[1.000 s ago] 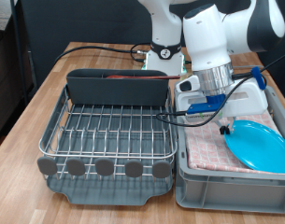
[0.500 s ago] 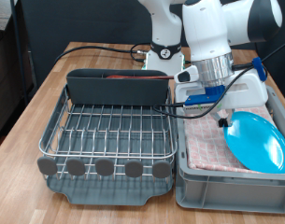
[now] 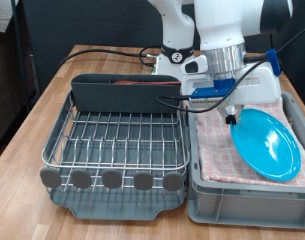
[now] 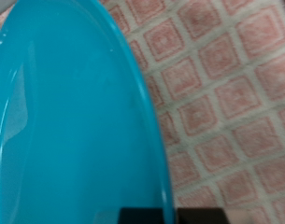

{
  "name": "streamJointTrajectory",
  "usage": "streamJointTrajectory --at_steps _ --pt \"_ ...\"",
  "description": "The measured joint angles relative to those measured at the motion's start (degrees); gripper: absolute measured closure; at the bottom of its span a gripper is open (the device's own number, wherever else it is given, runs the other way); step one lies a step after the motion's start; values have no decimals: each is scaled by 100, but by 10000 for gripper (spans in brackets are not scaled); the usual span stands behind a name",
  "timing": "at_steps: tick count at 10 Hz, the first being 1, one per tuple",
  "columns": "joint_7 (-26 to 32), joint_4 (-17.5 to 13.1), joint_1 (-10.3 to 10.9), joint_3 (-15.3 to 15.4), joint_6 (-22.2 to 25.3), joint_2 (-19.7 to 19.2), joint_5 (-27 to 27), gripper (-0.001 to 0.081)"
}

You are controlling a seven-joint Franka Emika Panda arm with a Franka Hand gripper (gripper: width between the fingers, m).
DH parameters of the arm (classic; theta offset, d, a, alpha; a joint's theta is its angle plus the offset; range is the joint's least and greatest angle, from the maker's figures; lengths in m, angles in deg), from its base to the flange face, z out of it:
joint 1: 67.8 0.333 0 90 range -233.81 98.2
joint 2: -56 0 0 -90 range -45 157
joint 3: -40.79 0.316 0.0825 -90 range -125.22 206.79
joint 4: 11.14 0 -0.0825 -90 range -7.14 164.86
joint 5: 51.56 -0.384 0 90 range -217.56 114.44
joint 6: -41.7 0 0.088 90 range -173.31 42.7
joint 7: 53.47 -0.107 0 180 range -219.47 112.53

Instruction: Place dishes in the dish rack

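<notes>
end effector [image 3: 232, 116] fingertips hidden behind plate [image 3: 267, 143] rim, wrist view blurred

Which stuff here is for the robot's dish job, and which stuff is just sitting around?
For the job:
plate, tilted up over the bin, its edge at the gripper
rack, no dishes on its wire grid
something reddish in the rack's back compartment, maybe the spoon

Just there:
bin
pink checkered cloth
table
cables

The gripper [image 3: 232, 115] points down, fingers closed.

Grey bin [image 3: 242, 196], pink checkered cloth [image 3: 220, 152] lining; wooden table [image 3: 32, 130].
</notes>
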Motion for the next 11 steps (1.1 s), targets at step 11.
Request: streamJointTrajectory --at_steps 11 --pt "-1838 -718 -92 -248 3169 1236 3809 784"
